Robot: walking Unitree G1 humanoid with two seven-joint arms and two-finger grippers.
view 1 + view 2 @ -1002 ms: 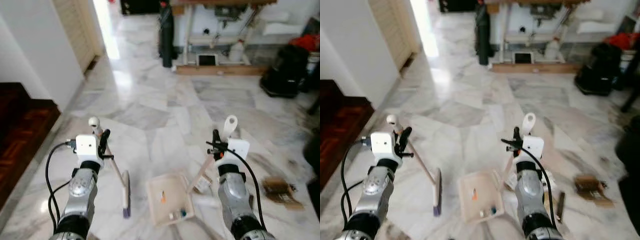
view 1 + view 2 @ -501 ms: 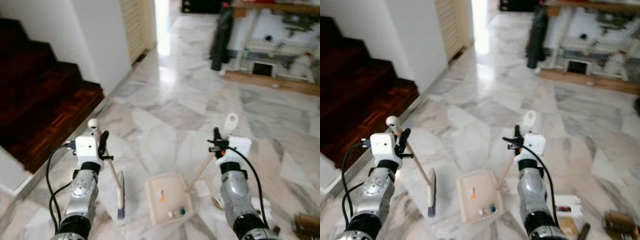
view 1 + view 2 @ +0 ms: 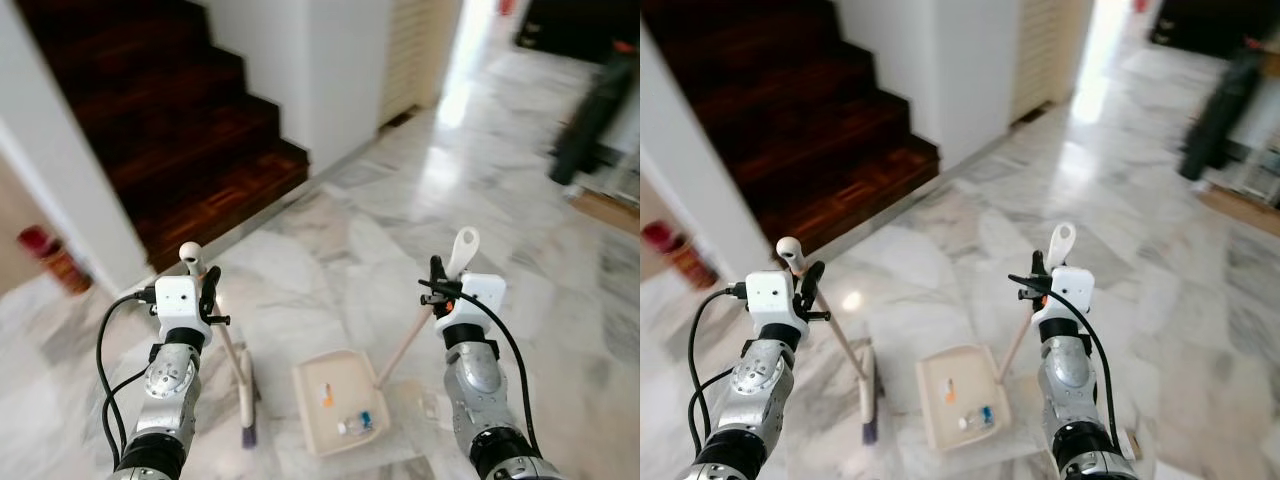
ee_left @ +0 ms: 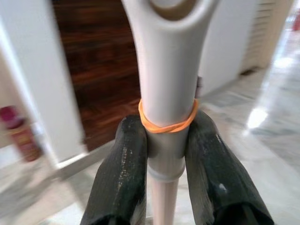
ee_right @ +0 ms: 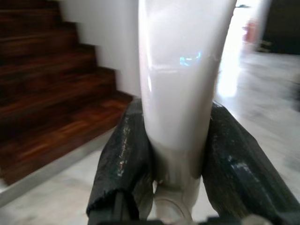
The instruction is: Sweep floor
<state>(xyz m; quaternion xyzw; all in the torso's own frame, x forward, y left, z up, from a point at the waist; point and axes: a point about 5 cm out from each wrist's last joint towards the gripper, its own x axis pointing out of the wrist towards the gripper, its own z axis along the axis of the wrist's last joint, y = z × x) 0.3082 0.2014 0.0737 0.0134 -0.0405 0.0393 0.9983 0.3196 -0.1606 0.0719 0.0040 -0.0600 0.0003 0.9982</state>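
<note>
- One broom: a pale, slim stick with a rounded knob at the top, slanting down to a narrow brush head with dark bristles that rests on the floor, low and left of centre in front of the robot.
- One dustpan: a cream plastic tray, roughly square with a raised rim, lying flat on the floor just right of the broom head. Its long pale handle rises on a slant and ends in a flat tab with a hole.
- Inside the dustpan lie a few small scraps: one orange piece and a small cluster of clear and blue bits near the lower edge.
- The left gripper pinches the broom stick between its two black fingers, just below one orange rubber band wound round the handle.
- The right gripper clamps the dustpan handle's glossy white shaft between its two black fingers.
- The marble floor is glossy white with grey veins, laid in large slabs, and it reflects light from a bright doorway at the far right.
- One staircase of dark reddish wood climbs at the upper left, beside white walls.
- One blurred red object stands at the far left by the wall.
- One dark upright shape, blurred, stands at the far right.
</note>
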